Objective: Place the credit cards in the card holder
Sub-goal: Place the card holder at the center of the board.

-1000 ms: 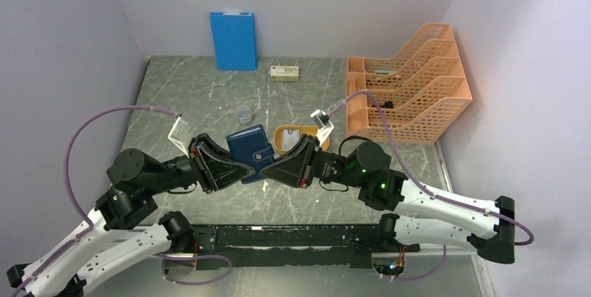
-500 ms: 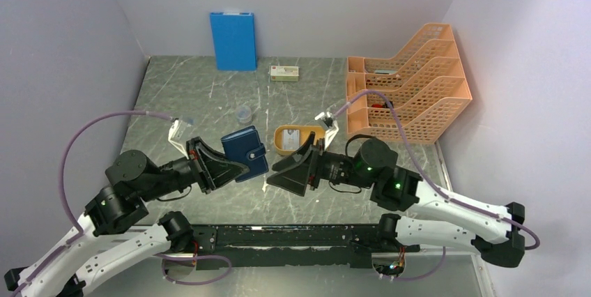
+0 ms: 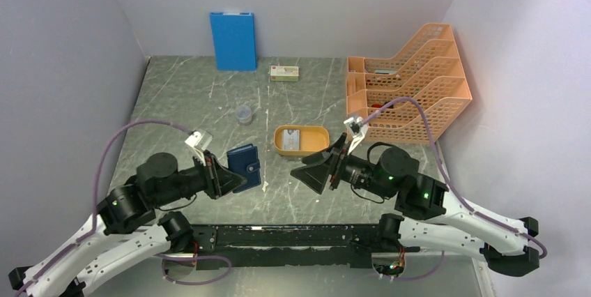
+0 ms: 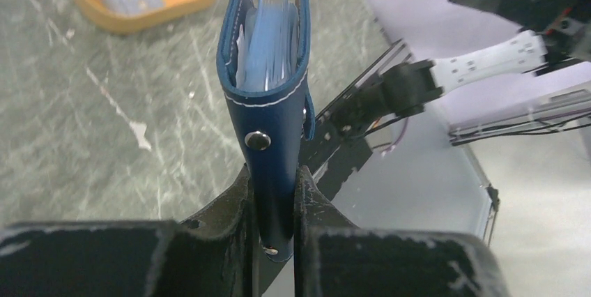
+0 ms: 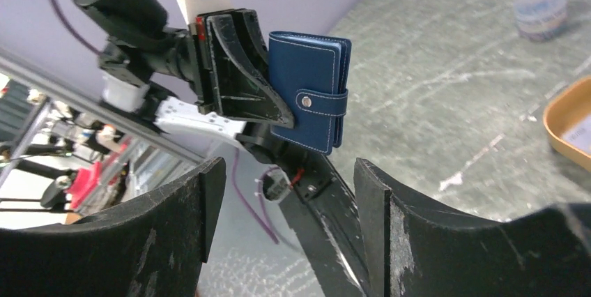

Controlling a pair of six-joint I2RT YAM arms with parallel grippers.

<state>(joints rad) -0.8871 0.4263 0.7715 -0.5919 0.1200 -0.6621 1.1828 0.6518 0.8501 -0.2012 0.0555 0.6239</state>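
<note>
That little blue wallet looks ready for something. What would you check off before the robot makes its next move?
1. Card holder firmly gripped by the left fingers: ok, clamped between them.
2. Card holder open for loading: not ok, its snap strap is fastened.
3. Right fingers free to work: ok, spread wide and empty.
4. Credit cards reachable: ok, lying uncovered in the orange tray.
5. How many cards wait there: cannot tell.
</note>
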